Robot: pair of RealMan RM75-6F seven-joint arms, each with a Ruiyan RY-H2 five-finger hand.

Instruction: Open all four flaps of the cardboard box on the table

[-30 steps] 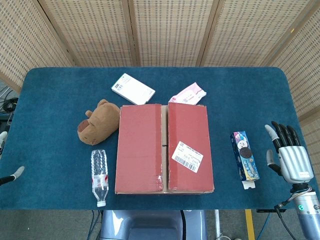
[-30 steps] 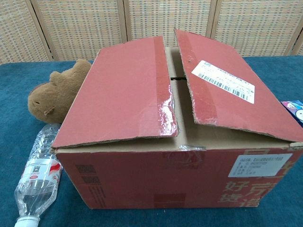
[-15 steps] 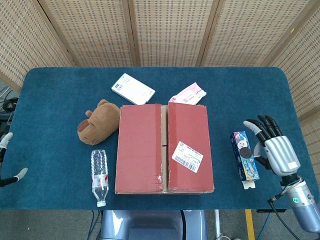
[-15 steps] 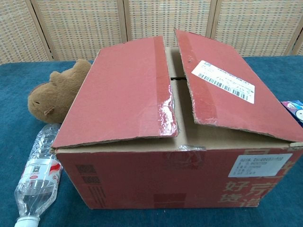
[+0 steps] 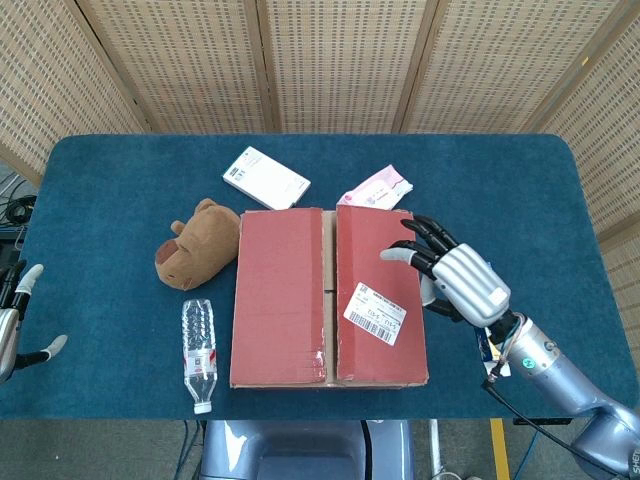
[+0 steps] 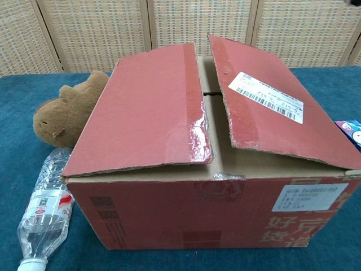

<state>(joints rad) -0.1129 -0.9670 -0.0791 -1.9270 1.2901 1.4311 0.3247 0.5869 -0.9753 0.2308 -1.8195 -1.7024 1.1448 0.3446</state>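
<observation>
My right hand (image 5: 455,280) is hanging over the right side of the cardboard box (image 5: 328,297). Its fingers (image 5: 425,235) are spread apart and holding nothing, and they are pointing at the right flap (image 5: 375,290). I cannot tell if they are touching it. My left hand (image 5: 15,320) is peeking in at the left edge of the blue table (image 5: 120,180), its fingers spread open and holding nothing. The box is sitting in the middle, between the plush toy (image 5: 195,255) and water bottle (image 5: 199,352) on one side and my right hand on the other. Both top flaps are lying nearly closed.
</observation>
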